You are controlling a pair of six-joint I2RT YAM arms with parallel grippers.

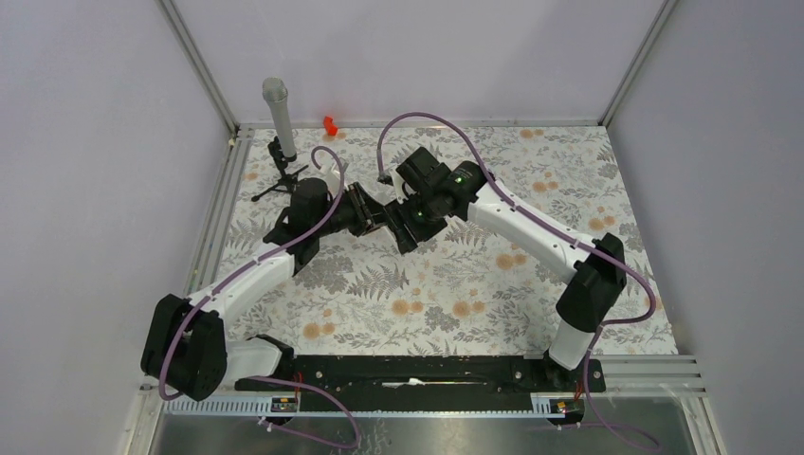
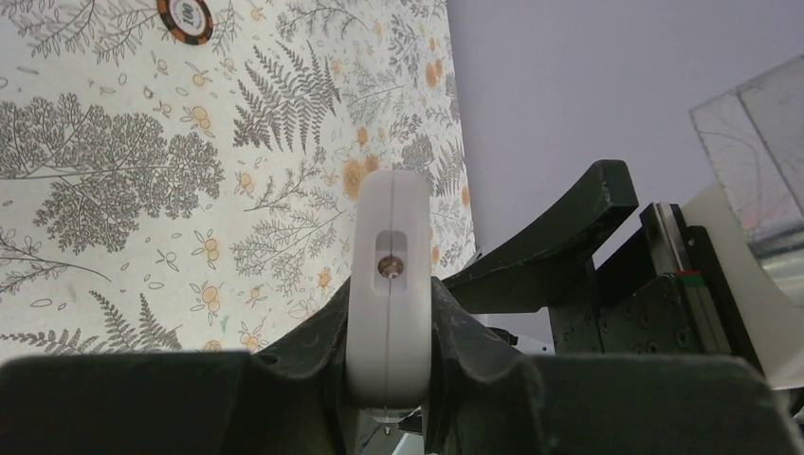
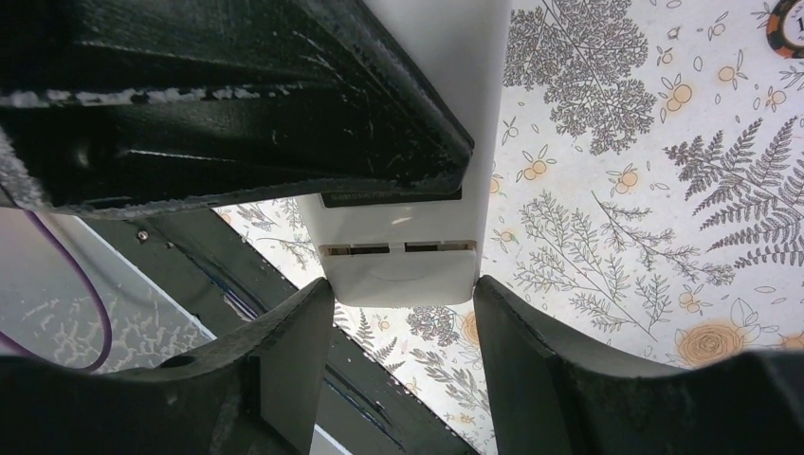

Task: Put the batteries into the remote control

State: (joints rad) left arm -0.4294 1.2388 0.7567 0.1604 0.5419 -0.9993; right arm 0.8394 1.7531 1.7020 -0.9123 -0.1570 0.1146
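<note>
The remote control [image 2: 389, 275] is a slim white body seen edge-on, clamped between the black fingers of my left gripper [image 2: 389, 318]. In the right wrist view its plain white end [image 3: 398, 270] points toward my right gripper [image 3: 403, 308]. That gripper's jaws stand apart, one tip at each corner of that end. A seam with two slots crosses the remote just above the end. The left gripper's finger [image 3: 284, 104] lies across the remote. From above, both grippers [image 1: 365, 213] [image 1: 410, 227] meet over the middle of the table. The batteries are out of view.
A grey cylinder on a small black tripod [image 1: 277, 118] stands at the back left. A small red object [image 1: 330, 124] lies at the back edge. An orange-and-black chip [image 2: 185, 17] lies on the floral mat and also shows in the right wrist view [image 3: 790, 19].
</note>
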